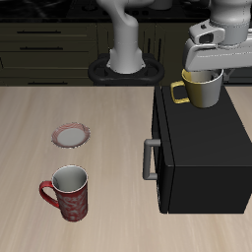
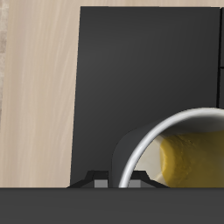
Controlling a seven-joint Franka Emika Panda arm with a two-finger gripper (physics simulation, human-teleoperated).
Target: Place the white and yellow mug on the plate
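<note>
Hand [image 1: 205, 71] clamped on yellow mug [image 1: 201, 90] rim, mug upright, held over black box [image 1: 202, 153] near counter [image 1: 108, 217] back edge. Plate [image 1: 70, 134] mid-counter, well apart. Red mug [image 1: 69, 192] near front edge.

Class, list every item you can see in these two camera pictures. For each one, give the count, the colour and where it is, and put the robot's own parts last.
white and yellow mug: one, mustard yellow, held by its rim just above the black box's top, near the box's back.
plate: one, reddish-pink rim with pale centre, on the table away from the box.
red-patterned mug: one, red with a red handle, upright near the table's front edge.
black box: one, black with a grey handle on its side, on the table.
table: one, light wood.
dark cabinets: dark, behind the table.
gripper: one, white and grey, shut on the mug's rim.
robot base: one, grey, at the table's back.
</note>
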